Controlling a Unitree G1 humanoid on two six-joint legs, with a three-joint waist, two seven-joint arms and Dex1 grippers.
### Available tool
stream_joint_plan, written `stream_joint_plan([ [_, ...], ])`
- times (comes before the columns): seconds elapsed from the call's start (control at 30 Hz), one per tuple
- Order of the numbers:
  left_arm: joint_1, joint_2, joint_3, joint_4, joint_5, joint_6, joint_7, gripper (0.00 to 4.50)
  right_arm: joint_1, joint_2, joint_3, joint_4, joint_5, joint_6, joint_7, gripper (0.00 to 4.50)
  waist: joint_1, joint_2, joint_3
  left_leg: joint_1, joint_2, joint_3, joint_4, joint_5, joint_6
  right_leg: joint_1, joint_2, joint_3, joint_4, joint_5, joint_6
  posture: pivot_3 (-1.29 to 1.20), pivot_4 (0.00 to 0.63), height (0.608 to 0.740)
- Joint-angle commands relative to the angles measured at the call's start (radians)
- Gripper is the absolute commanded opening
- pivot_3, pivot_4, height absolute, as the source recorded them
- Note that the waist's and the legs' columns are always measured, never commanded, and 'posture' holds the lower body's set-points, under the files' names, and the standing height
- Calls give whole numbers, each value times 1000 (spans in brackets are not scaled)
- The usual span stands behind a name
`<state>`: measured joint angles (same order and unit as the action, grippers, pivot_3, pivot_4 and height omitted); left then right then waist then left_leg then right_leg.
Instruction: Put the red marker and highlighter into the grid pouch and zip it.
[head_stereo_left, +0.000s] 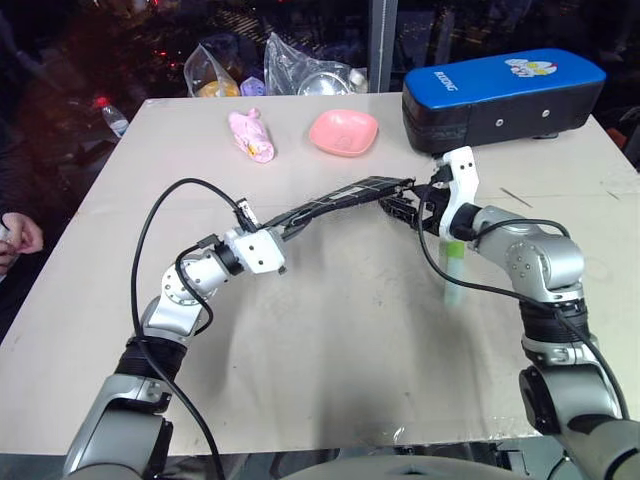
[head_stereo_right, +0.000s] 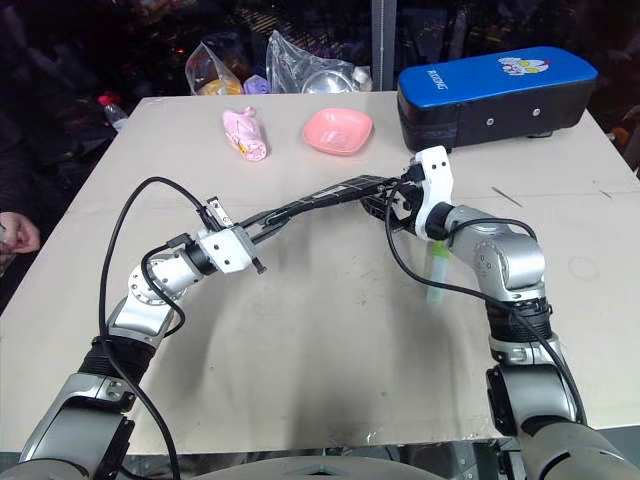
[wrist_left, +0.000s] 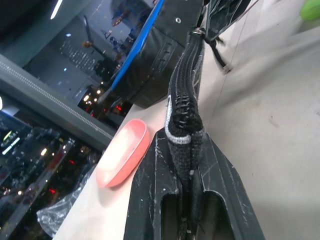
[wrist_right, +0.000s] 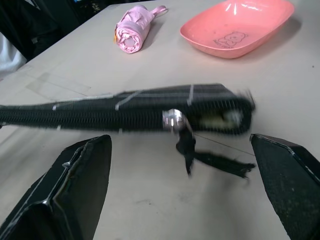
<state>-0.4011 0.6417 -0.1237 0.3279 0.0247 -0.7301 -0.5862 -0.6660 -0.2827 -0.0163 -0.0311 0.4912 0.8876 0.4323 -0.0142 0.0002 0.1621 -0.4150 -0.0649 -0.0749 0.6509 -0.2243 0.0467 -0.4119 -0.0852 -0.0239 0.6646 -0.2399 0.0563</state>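
Now, head view: your left gripper pinches one end of the grid pouch, lifting it over the table; the highlighter lies under your right arm. Left wrist: fingers clamp fabric. Right wrist: your fingers spread wide around the zipper pull.

Pale beige tabletop, matte, filling the centre and lower frame, faintly scuffed, with a taped seam across its middle. Dark surroundings beyond the far edge at the top, scattered with small coloured lights and reflections. Grey vertical post at upper centre. Clear plastic bags bunched along the far edge. Person's hand at the left margin.
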Motion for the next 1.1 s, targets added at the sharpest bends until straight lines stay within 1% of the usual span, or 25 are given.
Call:
stream_joint_plan([
  [0.03, 0, -4, 30, -3, 1, -29, 11, 0, -39, 14, -5, 7, -11, -38, 1, 2754, -1, 0, 0, 0, 0, 0, 0, 0, 0, 0, 0, 0, 0, 0, 0, 0, 150, 734],
  [0.07, 0, -6, 29, -2, 4, -31, 11, 0, -41, 15, -5, 15, -17, -45, 1, 2258, -1, 0, 0, 0, 0, 0, 0, 0, 0, 0, 0, 0, 0, 0, 0, 0, 150, 734],
  [0.1, 1, -9, 29, -2, 6, -32, 12, 0, -43, 14, -3, 20, -22, -50, 4, 1582, -1, 0, 0, 0, 0, 0, 0, 0, 0, 0, 0, 0, 0, 0, 0, 0, 150, 734],
  [0.13, 1, -11, 28, -1, 7, -33, 13, 0, -43, 13, -2, 23, -25, -53, 6, 1240, -1, 0, 0, 0, 0, 0, 0, 0, 0, 0, 0, 0, 0, 0, 0, 0, 150, 734],
  [0.17, 1, -14, 26, 1, 10, -35, 14, 0, -43, 9, 2, 22, -31, -58, 9, 799, 0, 0, 0, 0, 0, 0, 0, 0, 0, 0, 0, 0, 0, 0, 0, 0, 150, 734],
  [0.2, 2, -17, 25, 2, 13, -36, 15, 0, -43, 5, 8, 20, -36, -63, 15, 255, 0, 0, 0, 0, 0, 0, 0, 0, 0, 0, 0, 0, 0, 0, 0, 0, 150, 734],
  [0.23, 2, -19, 24, 2, 15, -37, 15, 0, -43, 0, 14, 18, -42, -68, 20, 112, 0, 0, 0, 0, 0, 0, 0, 0, 0, 0, 0, 0, 0, 0, 0, 0, 150, 734],
  [0.27, 2, -23, 21, 3, 18, -37, 16, 0, -45, -10, 27, 15, -56, -78, 27, 112, 0, 0, 0, 0, 0, 0, 0, 0, 0, 0, 0, 0, 0, 0, 0, 0, 150, 734],
  [0.4, -4, -43, 8, 6, 45, -38, 22, 0, -46, -93, 148, -9, -158, -151, 105, 112, 0, 0, 0, 0, 0, 0, 0, 0, 0, 0, 0, -2, 0, 0, 0, 0, 150, 734],
  [0.53, -9, -66, -9, 2, 88, -36, 32, 0, -41, -145, 232, -36, -219, -194, 168, 112, -1, 0, 0, 0, 0, 0, 0, 0, 0, -1, 0, -2, 0, 0, 0, 0, 150, 734],
  [0.77, -17, -86, -41, 14, 155, -52, 38, 0, -42, -172, 302, -30, -298, -266, 237, 112, 0, 0, 0, 0, 0, 0, 0, 0, 0, 0, 0, -2, 0, 0, 0, 0, 150, 734],
  [1.0, -31, -110, -58, 31, 170, -41, 41, 0, -52, -203, 378, -104, -341, -290, 354, 112, 1, 0, 0, 0, 0, 0, 0, 0, 0, -1, 0, -2, 0, 0, 0, 0, 150, 734],
  [1.1, -40, -125, -54, 29, 164, -34, 43, 0, -48, -201, 389, -131, -348, -276, 374, 112, 1, 0, 0, 0, 0, 0, 0, 0, 0, 0, 0, -2, 0, 0, 0, 0, 150, 734],
])
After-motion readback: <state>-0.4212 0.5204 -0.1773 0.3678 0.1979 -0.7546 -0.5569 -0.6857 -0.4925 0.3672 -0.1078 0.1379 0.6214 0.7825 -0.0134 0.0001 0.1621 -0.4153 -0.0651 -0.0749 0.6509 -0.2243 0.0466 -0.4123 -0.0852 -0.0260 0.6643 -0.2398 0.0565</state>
